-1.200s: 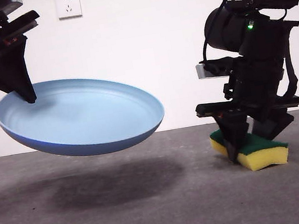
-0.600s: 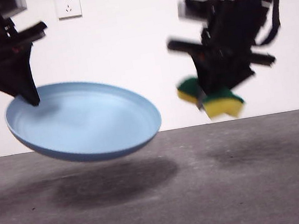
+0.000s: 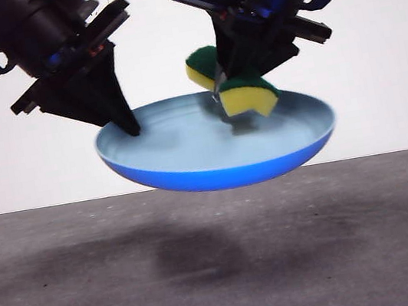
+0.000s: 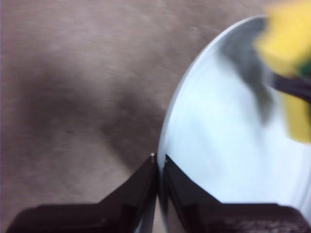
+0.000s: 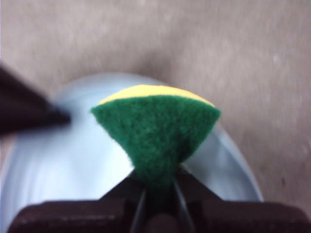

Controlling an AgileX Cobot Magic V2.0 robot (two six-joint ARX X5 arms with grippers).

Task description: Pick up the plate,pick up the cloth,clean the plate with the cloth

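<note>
Since earlier, right end effector, clenching sponge, now hangs over plate, rim-gripped by left end effector; recommended: light, even strokes.

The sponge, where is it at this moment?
In the front view the sponge hangs above the plate, pinched in the right end effector, well off the table.

Sponge: blurred and cut by the left wrist picture's edge.
Plate: near side hidden behind the right pincer; blurred.
Sponge middle: hidden between the jaws.
Arms: cut off at the front view's top edge.
</note>
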